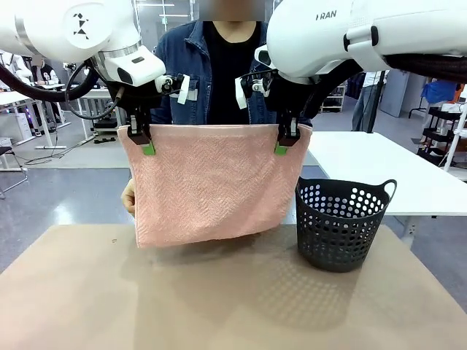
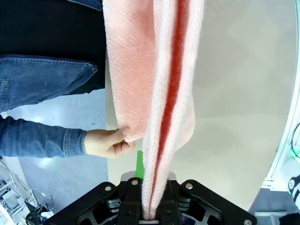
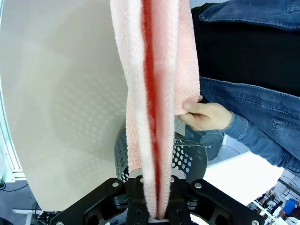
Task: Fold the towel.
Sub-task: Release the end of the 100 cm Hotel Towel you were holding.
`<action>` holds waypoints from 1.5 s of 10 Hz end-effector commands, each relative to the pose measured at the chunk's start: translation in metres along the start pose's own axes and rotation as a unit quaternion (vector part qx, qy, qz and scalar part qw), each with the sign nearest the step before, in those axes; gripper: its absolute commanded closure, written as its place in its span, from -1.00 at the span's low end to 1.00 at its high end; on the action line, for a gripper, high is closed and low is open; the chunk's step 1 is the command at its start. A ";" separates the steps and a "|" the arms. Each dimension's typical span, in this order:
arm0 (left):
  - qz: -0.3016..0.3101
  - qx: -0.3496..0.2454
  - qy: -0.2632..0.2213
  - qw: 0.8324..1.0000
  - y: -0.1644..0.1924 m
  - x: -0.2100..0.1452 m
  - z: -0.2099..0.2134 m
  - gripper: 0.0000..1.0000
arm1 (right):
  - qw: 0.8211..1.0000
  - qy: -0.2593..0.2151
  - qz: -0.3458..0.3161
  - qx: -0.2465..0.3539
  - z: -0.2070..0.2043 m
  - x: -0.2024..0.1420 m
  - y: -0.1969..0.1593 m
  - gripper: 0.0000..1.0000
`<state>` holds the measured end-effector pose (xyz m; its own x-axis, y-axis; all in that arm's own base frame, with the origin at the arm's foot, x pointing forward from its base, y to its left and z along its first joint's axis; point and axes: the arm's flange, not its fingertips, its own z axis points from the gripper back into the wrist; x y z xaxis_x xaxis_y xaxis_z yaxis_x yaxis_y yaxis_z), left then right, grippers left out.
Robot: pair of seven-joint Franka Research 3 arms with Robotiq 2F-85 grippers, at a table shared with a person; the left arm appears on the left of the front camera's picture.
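The salmon-pink towel hangs doubled over above the table, its top edge stretched between both grippers. My left gripper is shut on the towel's upper left corner, and my right gripper is shut on the upper right corner. In the left wrist view the towel runs up from between the fingers, and a person's hand pinches its far layer. In the right wrist view the towel likewise rises from the fingers, with the person's other hand holding the far layer's edge.
A dark perforated basket stands on the table to the right of the towel. The person in a denim jacket stands just behind the towel. The tan tabletop has free room in front and to the left.
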<state>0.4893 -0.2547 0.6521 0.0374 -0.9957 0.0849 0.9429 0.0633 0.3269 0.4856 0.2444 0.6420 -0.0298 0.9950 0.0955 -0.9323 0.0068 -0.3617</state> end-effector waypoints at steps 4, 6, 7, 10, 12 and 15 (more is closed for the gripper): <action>0.000 0.000 0.000 1.000 0.000 -0.001 0.000 1.00 | 1.000 0.000 -0.001 0.000 0.000 -0.001 -0.001 1.00; 0.000 0.000 0.000 1.000 0.000 -0.001 0.000 1.00 | 1.000 0.000 -0.001 0.000 0.000 -0.001 -0.001 1.00; 0.000 0.000 0.000 1.000 0.000 -0.001 0.000 1.00 | 1.000 0.000 -0.001 0.000 0.000 -0.001 -0.001 1.00; 0.000 0.000 0.000 1.000 0.000 -0.001 0.000 1.00 | 1.000 0.000 -0.001 0.000 0.000 -0.001 -0.001 1.00; 0.000 0.000 0.000 1.000 0.000 -0.001 0.000 1.00 | 1.000 0.000 -0.001 0.000 0.000 -0.001 -0.001 1.00; 0.000 0.000 0.000 1.000 0.000 -0.001 0.000 1.00 | 1.000 0.000 -0.001 0.000 0.000 -0.001 -0.001 1.00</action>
<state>0.4893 -0.2547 0.6521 0.0374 -0.9957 0.0849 0.9429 0.0633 0.3269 0.4862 0.2447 0.6407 -0.0296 0.9950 0.0949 -0.9331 0.0065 -0.3597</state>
